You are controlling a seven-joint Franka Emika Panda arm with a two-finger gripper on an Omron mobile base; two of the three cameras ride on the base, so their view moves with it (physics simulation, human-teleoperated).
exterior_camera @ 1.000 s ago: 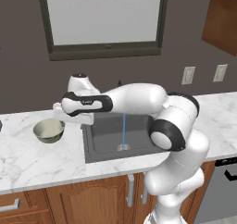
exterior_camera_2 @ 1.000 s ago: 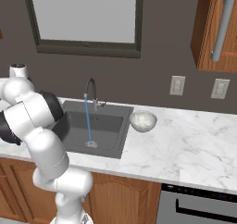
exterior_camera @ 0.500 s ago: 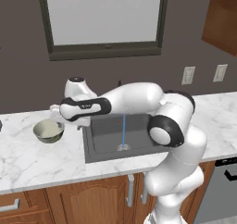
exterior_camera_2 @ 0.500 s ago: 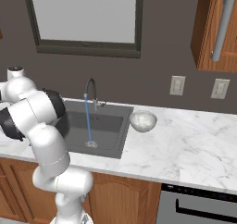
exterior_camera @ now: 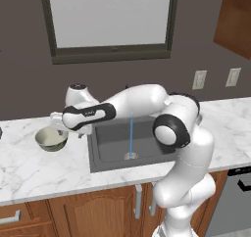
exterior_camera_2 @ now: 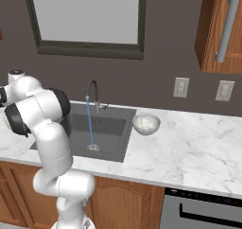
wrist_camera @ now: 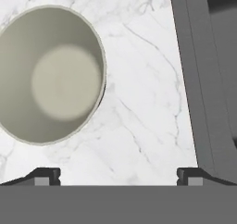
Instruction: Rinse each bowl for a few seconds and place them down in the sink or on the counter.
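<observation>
1. On the marble counter [exterior_camera: 29, 170], just left of the sink [exterior_camera: 112, 150], the olive-beige bowl [exterior_camera: 50, 138] sat upright with its pale inside showing.
2. From the hand view, that same bowl [wrist_camera: 48, 75] lay at the upper left, with bare veined counter [wrist_camera: 143, 107] between it and the dark sink rim [wrist_camera: 199, 79] on the right.
3. Across the basin, the whitish-grey marbled bowl [exterior_camera_2: 146, 123] rested on the counter [exterior_camera_2: 198, 147] just beside the sink's right edge [exterior_camera_2: 126, 133], well apart from the first bowl.
4. Water [exterior_camera: 131, 135] fell in 1 thin blue stream to the drain, and the right base view showed it [exterior_camera_2: 89, 121] coming from the slim dark faucet [exterior_camera_2: 93, 93].
5. The gripper [exterior_camera: 62, 127] hovered over the counter at the olive-beige bowl's right rim, near the sink's left edge; whether it touched the rim could not be told.
6. Its 2 dark fingertips [wrist_camera: 48, 174] stood wide apart at the bottom of the hand view, with nothing between them, so the jaws were open and empty.
7. The white arm [exterior_camera: 142, 101] stretched leftward from its base over the front of the sink.
8. Brown wooden cabinets [exterior_camera: 73, 214] ran below the counter, a window [exterior_camera: 110, 20] hung on the dark wall above, and 2 outlets [exterior_camera_2: 181, 87] sat on the wall to the right.
</observation>
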